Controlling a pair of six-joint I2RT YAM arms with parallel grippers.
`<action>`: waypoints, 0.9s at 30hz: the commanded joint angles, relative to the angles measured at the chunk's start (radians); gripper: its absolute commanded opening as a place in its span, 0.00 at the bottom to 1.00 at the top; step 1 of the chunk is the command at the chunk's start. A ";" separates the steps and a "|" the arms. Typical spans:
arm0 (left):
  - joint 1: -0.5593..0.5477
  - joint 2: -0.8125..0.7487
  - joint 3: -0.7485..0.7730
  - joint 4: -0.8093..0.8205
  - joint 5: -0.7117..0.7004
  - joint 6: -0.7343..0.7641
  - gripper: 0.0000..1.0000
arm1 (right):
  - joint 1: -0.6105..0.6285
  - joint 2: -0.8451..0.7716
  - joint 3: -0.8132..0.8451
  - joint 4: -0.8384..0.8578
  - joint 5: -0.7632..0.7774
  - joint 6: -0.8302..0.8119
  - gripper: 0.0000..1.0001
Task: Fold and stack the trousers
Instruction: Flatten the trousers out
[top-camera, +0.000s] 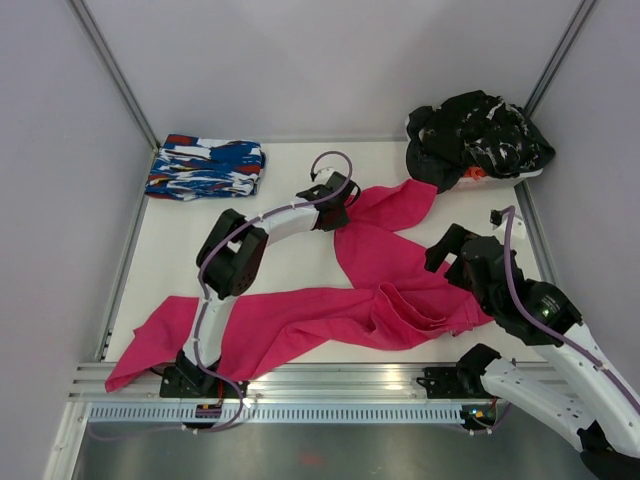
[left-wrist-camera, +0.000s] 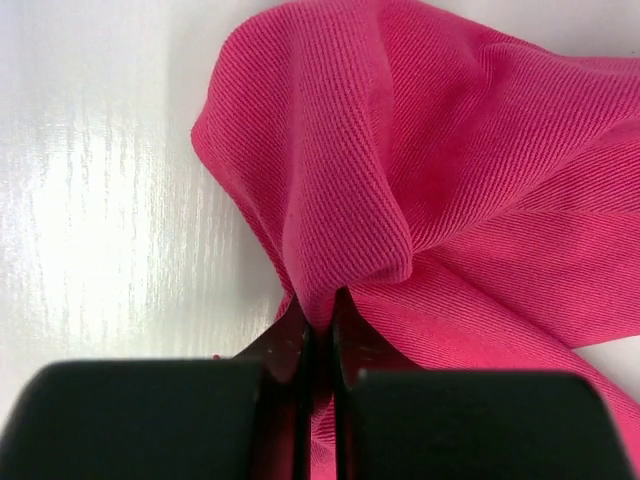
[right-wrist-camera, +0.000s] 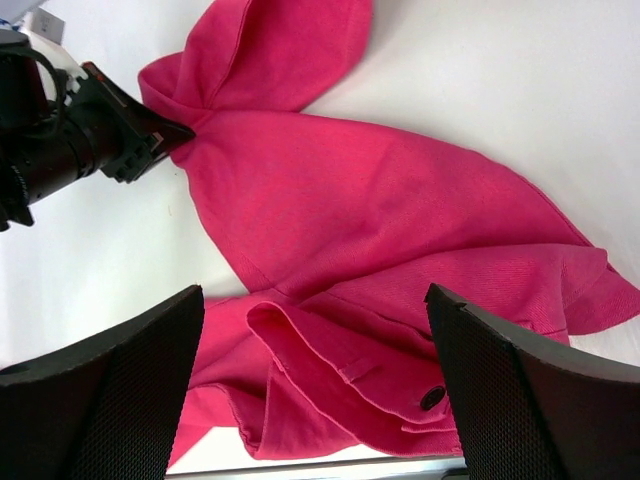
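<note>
- Pink cloth is pinched in the left jaws, closed tight on a fold of the trousers (left-wrist-camera: 450, 150), probably to drag that leg over for folding.
- The right jaws gape wide and empty above the waistband.
- The trousers sprawl across the bench (top-camera: 290, 270), 1 leg reaching its near-left corner.
- The left arm (top-camera: 280, 215) stretches far forward; the right arm (top-camera: 520, 300) is bent, hovering.

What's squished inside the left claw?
A bunched-up fold of the pink trousers is pinched tight in the left claw. The cloth bulges over the gap, so how far in it reaches is hidden.
</note>
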 joint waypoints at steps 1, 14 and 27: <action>-0.001 -0.039 0.017 -0.023 -0.062 0.042 0.02 | 0.001 0.034 0.023 0.013 0.019 0.000 0.98; -0.130 -1.027 -0.519 -0.545 -0.579 -0.258 0.02 | 0.001 0.205 0.043 0.153 -0.091 -0.071 0.98; -0.071 -0.986 -0.437 -0.591 -0.524 -0.227 1.00 | 0.001 0.226 -0.014 0.179 -0.106 -0.069 0.98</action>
